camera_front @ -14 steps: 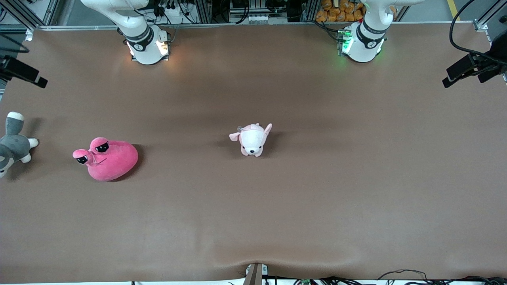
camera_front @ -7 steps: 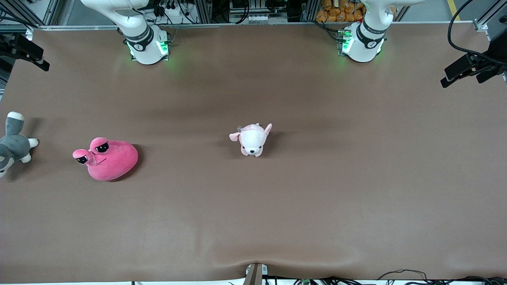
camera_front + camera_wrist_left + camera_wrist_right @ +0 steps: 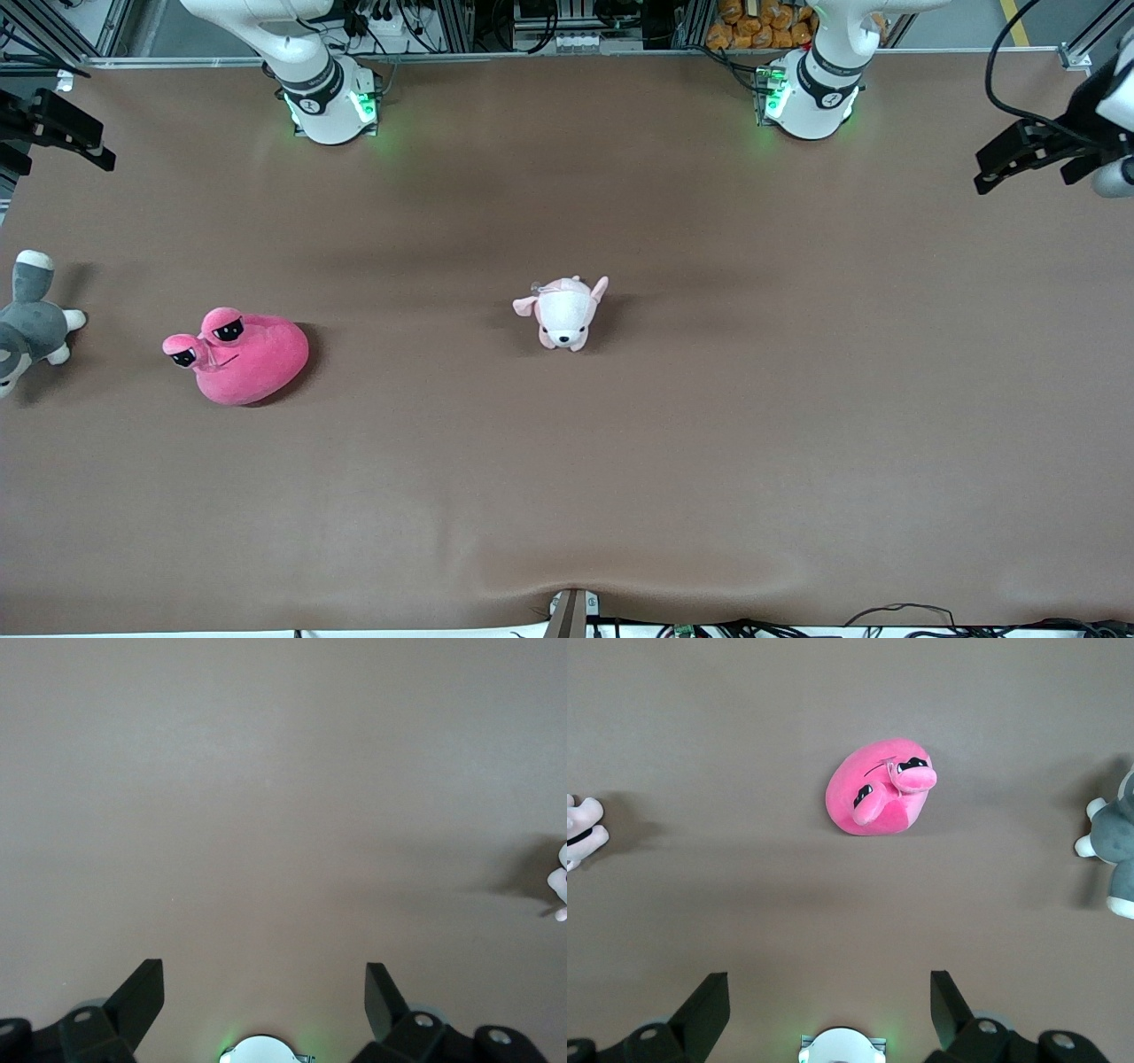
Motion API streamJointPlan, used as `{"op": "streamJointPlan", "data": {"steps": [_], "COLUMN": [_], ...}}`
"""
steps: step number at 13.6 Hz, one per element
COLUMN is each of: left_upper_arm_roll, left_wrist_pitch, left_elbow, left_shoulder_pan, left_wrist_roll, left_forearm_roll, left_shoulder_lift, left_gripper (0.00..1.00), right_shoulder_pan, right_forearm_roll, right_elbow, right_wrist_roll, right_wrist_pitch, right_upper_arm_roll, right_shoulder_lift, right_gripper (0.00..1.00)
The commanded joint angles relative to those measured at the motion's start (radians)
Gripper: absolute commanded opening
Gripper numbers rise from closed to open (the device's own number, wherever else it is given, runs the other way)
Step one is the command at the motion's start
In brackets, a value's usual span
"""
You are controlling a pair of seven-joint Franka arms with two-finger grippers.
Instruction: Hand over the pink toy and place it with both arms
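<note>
Since a second ago the toys lie where they lay, while both grippers have shifted at the table's ends: the right gripper (image 3: 62, 142) sits a little higher in the front view than it did, and the left gripper (image 3: 1019, 164) has drifted slightly inward, with more of its white wrist now showing.

Both pairs of jaws stand wide apart with nothing between them. In its own wrist view the right gripper (image 3: 830, 1001) hangs high over the table (image 3: 797, 443), its fingers (image 3: 704, 1005) framing bare cloth, with the pink toy (image 3: 879, 787) lying on the table ahead of it. The left gripper (image 3: 265, 997) hangs over bare table at the left arm's end.

The pink toy (image 3: 237, 354) lies toward the right arm's end of the table, well apart from the small white dog toy (image 3: 564, 312) near the middle, and nearer to the grey plush (image 3: 31, 323) at the table's edge.

The risks I judge from here:
- the pink toy is soft and rounded, so jaws closing on its bulge could squeeze it out or catch only its eye stalks;
- a pale pink tint on the white dog toy could draw a grasp to the wrong toy;
- a mid-air handover between two grippers could drop the toy if one lets go before the other has a firm hold;
- the scene fits either a toy waiting to be picked or one already set down.

No container shows in any view.
</note>
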Motion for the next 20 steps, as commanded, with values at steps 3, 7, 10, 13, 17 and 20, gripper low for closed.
{"op": "streamJointPlan", "data": {"steps": [3,7,10,13,17,20], "left_upper_arm_roll": [-0.002,-0.015,-0.009,-0.009,-0.009,-0.008], "left_wrist_pitch": [0.042,0.041,0.035,0.033,0.026,0.021], "left_elbow": [-0.043,-0.045,-0.049,-0.046,-0.045,-0.039], "left_shoulder_pan": [-0.003,0.008,0.009,0.009,0.008,0.008], "left_wrist_roll": [0.012,0.014,0.012,0.014,0.014,0.014], "left_forearm_roll": [0.015,-0.005,-0.005,-0.005,-0.005,-0.005], "left_shoulder_lift": [-0.017,-0.024,-0.021,-0.016,-0.016,-0.014], "left_gripper": [1.0,1.0,1.0,1.0,1.0,1.0], "right_shoulder_pan": [0.012,0.003,0.003,0.002,0.003,0.002], "right_forearm_roll": [-0.012,-0.009,-0.009,-0.01,-0.018,-0.021], "right_elbow": [0.012,0.012,0.012,0.012,0.012,0.013], "right_wrist_roll": [-0.017,-0.023,-0.023,-0.026,-0.026,-0.026], "right_wrist_pitch": [0.001,0.002,0.002,0.002,0.002,0.002], "right_upper_arm_roll": [-0.008,-0.008,-0.008,-0.009,-0.009,-0.009], "right_shoulder_lift": [0.008,0.017,0.019,0.019,0.026,0.026], "right_gripper": [1.0,1.0,1.0,1.0,1.0,1.0]}}
